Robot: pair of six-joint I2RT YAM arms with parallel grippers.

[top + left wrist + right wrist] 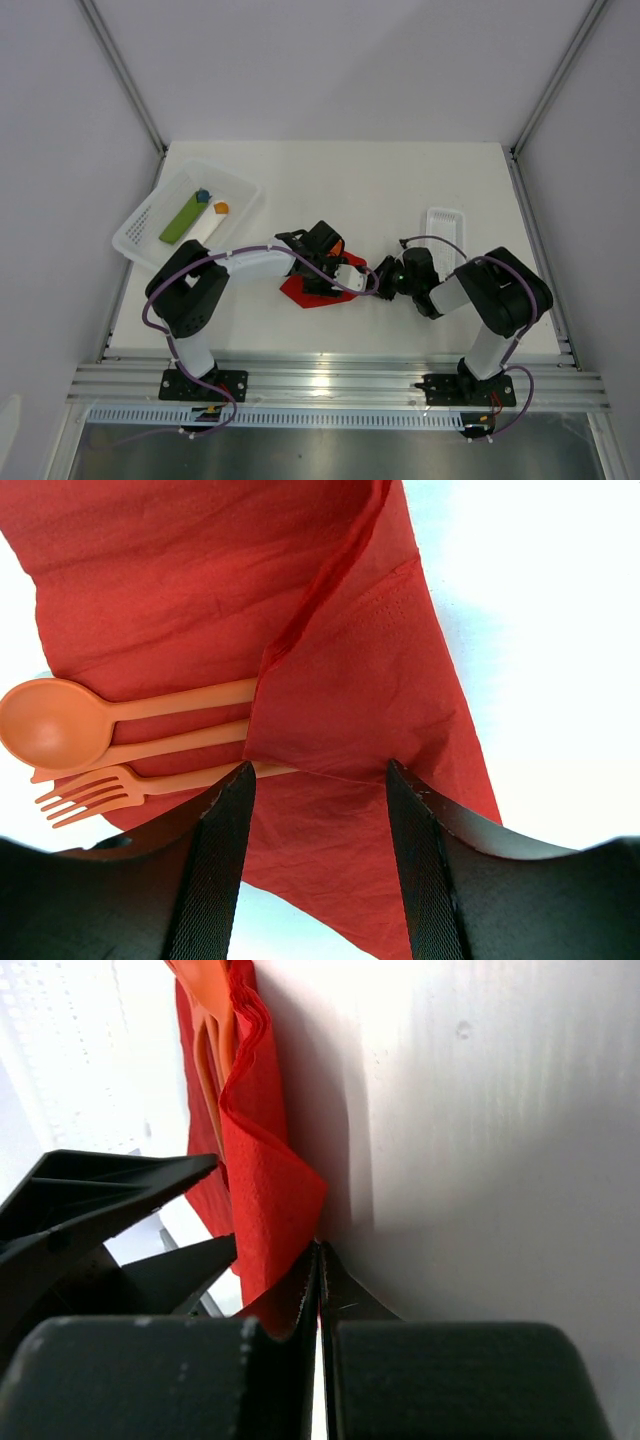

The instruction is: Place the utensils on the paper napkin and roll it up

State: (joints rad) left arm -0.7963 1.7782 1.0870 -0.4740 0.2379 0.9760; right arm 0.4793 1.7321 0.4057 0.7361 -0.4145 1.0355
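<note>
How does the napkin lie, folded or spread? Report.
Partly folded: one flap of the paper napkin covers the handles of the utensils; their heads stick out.

Both arms fold inward from their bases, elbows raised and forearms running low toward the centre, so that the two wrists nearly meet. The left claw (pixel 355 280) (pixel 318 775) points rightward and down, jaws parted, with the fingers (pixel 220 860) standing well apart. The right claw (pixel 382 278) (pixel 318 1247) points leftward, jaws pressed flat together along their length.
</note>
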